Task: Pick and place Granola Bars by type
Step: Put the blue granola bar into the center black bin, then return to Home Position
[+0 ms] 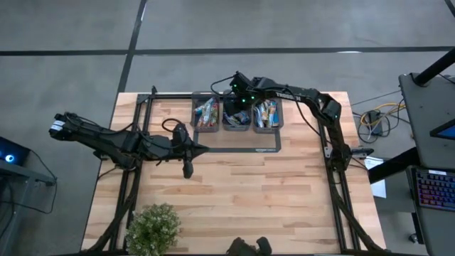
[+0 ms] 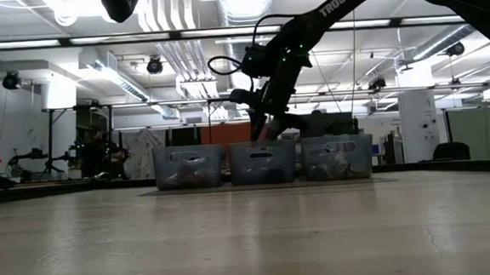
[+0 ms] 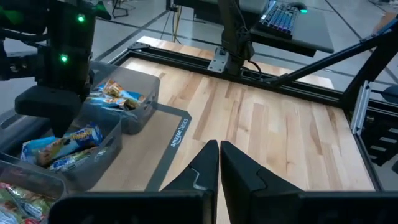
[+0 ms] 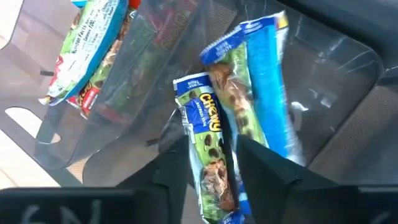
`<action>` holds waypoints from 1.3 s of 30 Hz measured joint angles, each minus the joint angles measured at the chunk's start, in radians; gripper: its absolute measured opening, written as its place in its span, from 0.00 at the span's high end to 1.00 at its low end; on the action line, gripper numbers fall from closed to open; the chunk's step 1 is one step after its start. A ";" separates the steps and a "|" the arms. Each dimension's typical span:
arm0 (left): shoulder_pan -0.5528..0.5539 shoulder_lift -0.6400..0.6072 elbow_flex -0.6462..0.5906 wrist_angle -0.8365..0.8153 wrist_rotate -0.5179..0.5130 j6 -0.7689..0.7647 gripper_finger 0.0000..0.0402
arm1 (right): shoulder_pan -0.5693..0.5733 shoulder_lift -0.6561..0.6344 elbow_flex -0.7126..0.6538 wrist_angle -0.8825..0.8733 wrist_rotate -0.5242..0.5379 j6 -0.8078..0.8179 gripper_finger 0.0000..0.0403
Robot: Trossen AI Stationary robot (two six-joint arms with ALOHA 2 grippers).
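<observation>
The right pincer [image 4: 214,165] reaches down into the middle clear plastic bin [image 1: 235,121], fingers seemingly parted around a blue-green wrapped granola bar [image 4: 208,162], seen only in its wrist view; the left pincer [image 3: 219,168], closed, hovers over the wooden worktop [image 1: 249,192].

Grey concrete floor [image 1: 64,43] surrounds the table; exposed ducts [image 2: 245,1] and strip lights [image 2: 442,19] overhead (a keyboard [image 1: 434,190] glows at one desk).

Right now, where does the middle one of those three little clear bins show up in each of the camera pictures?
High view: middle bin at the table's far edge, under the right gripper.
Low view: centre of the row, gripper just above.
Left wrist view: partly hidden behind the right arm.
Right wrist view: centre and right.
Shared landmark: the right gripper.
</observation>
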 joint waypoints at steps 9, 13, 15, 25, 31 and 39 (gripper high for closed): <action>0.000 0.000 0.000 0.000 -0.002 -0.013 1.00 | 0.001 0.000 0.000 0.001 0.001 0.001 0.54; 0.000 0.000 0.000 0.000 -0.002 -0.017 1.00 | 0.005 -0.006 0.000 0.001 0.002 -0.016 0.54; 0.000 0.000 0.000 0.000 -0.002 -0.016 1.00 | 0.009 -0.017 0.000 0.000 0.002 -0.042 0.57; 0.000 0.000 0.000 -0.005 -0.003 0.057 1.00 | 0.065 -0.175 -0.013 -0.035 -0.038 -0.233 0.96; 0.000 0.002 0.000 -0.011 -0.002 0.075 1.00 | 0.124 -0.326 -0.031 -0.028 -0.080 -0.325 0.98; 0.000 0.002 0.000 -0.005 -0.003 0.166 1.00 | 0.233 -0.523 -0.032 -0.033 -0.079 -0.337 0.98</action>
